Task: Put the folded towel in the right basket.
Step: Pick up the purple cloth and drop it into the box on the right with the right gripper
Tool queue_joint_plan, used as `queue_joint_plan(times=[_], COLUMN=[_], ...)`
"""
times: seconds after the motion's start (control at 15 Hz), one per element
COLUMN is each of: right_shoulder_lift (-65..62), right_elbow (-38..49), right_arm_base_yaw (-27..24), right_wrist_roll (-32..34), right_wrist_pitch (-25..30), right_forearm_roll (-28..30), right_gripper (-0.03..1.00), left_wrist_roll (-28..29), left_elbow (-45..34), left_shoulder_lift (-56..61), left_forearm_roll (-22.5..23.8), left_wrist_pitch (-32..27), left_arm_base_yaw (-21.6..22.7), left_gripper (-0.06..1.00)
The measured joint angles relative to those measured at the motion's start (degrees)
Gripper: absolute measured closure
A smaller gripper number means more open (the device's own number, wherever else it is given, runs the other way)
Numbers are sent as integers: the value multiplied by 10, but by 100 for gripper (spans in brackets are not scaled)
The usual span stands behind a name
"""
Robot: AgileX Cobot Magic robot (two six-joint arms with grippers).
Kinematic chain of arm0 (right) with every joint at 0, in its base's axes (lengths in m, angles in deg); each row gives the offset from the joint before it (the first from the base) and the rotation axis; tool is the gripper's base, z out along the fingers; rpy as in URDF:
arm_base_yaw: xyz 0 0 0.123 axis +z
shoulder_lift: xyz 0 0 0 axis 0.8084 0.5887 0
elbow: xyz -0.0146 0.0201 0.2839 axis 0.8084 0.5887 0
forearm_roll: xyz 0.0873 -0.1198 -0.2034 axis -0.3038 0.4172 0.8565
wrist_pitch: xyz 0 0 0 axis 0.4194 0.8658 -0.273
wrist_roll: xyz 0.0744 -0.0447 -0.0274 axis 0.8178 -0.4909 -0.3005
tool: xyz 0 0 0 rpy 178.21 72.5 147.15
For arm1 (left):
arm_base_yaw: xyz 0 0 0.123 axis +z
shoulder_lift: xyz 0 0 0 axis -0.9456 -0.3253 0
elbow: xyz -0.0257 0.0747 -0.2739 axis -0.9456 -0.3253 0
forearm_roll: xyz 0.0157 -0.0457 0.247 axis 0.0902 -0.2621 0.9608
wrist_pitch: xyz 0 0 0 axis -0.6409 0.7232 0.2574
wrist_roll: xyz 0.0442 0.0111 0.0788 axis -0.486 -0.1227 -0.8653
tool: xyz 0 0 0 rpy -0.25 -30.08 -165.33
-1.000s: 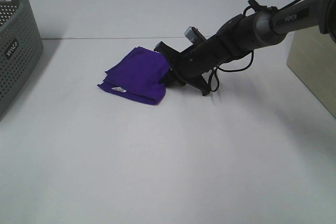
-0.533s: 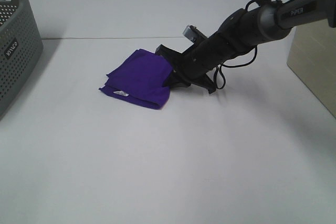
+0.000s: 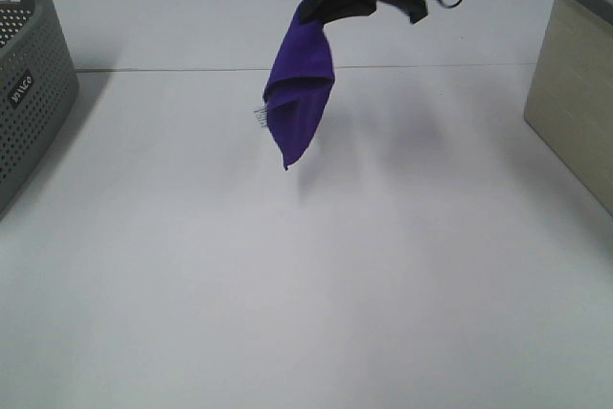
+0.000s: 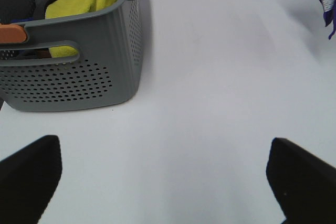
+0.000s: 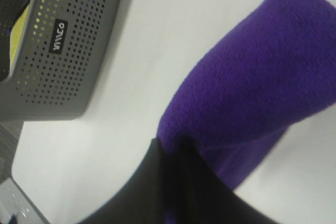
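Right gripper (image 3: 326, 5) is at the top edge of the exterior high view, above the middle of the surface (image 3: 316, 294). Its jaws are pinched on the upper edge of the purple towel (image 3: 299, 93). The towel hangs free below them, narrowing to a point at the bottom, clear of the surface. It has partly lost its fold and droops in a loose roll. A small white tag shows at its left edge.

The towel hangs between the two baskets, well apart from both. The right basket (image 3: 572, 83), beige with a grey rim, stands at the right edge. The grey perforated basket (image 3: 29, 93) stands at the left edge and holds a yellow cloth (image 4: 89, 1).

Left gripper (image 4: 163, 148) hovers high, near the grey basket. Its jaws are spread wide with nothing between them.
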Motion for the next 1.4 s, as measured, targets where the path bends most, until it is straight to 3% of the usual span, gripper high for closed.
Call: queue_joint_plan(times=[0.07, 0.2, 0.4, 0.67, 0.93, 1.0, 1.07, 1.13, 1.2, 1.4], right_shoulder_lift=[-26, -54, -84, -107, -62, -54, -21, -6, 5, 13], right_elbow=[-48, -93, -151, -167, -167, -167, -167, -167, -167, -167], right_arm_base_yaw=[-46, -105, -195, -325, -349, -349, -349, -349, -349, -349], right_wrist_roll=[17, 36, 44, 44, 44, 44, 45, 45, 44, 44], right_wrist_pitch=[100, 164, 171, 175, 177, 178, 179, 179, 179, 179], right_forearm_roll=[81, 154, 235, 307, 392, 399, 400, 394, 385, 378], right_gripper=[93, 93, 93, 93, 92, 86, 49, 27, 13, 2], left_wrist_roll=[0, 0, -1, -1, -1, -1, -1, -1, -1, -1], left_elbow=[0, 0, 0, 0, 0, 0, 0, 0, 0, 0], left_shoulder_lift=[0, 0, 0, 0, 0, 0, 0, 0, 0, 0], left_forearm_roll=[0, 0, 0, 0, 0, 0, 0, 0, 0, 0], left_wrist_pitch=[0, 0, 0, 0, 0, 0, 0, 0, 0, 0], left_arm_base_yaw=[1, 1, 1, 1, 1, 1, 1, 1, 0, 1], left_gripper=[-5, -5, -5, -5, -5, -5, -5, -5, -5, -5])
